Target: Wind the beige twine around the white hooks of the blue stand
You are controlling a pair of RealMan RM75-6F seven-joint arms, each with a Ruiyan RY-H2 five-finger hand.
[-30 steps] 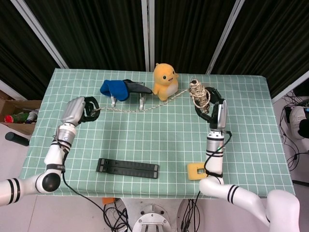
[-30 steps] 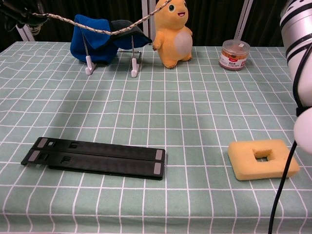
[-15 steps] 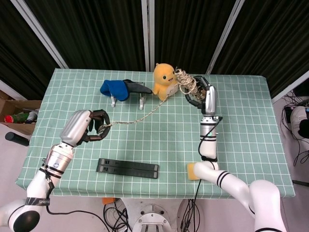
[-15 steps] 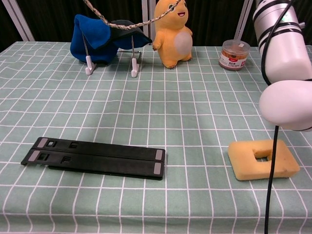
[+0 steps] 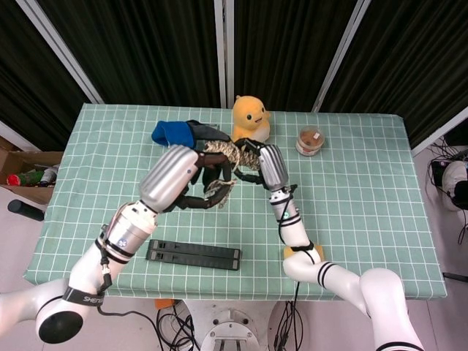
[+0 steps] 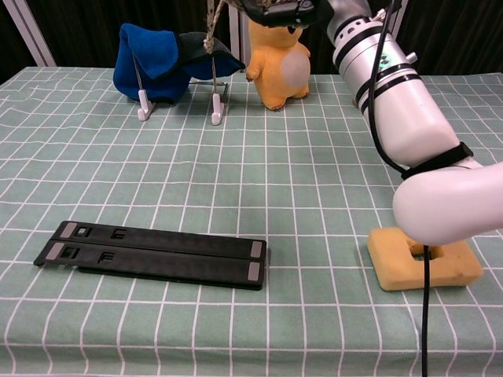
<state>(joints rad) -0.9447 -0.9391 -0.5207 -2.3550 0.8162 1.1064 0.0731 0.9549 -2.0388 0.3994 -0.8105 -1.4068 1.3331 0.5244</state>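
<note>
Fingers of my left hand are curling around the beige twine; my right hand is gripping its bundle above the blue stand.

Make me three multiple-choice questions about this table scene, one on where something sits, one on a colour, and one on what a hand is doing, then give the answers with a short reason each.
1. Where does the black bar lie?
A. on the near part of the table
B. behind the plush toy
C. on the blue stand

2. What colour is the plush toy?
A. green
B. orange-yellow
C. white

3. What is the right hand doing?
A. resting flat on the cloth
B. gripping the yellow foam block
C. holding the bundle of beige twine

Answers:
1 A: both views show it close to the robot.
2 B: its body is orange-yellow.
3 C: the twine bundle sits in its fingers beside the left hand, near the blue stand.
</note>
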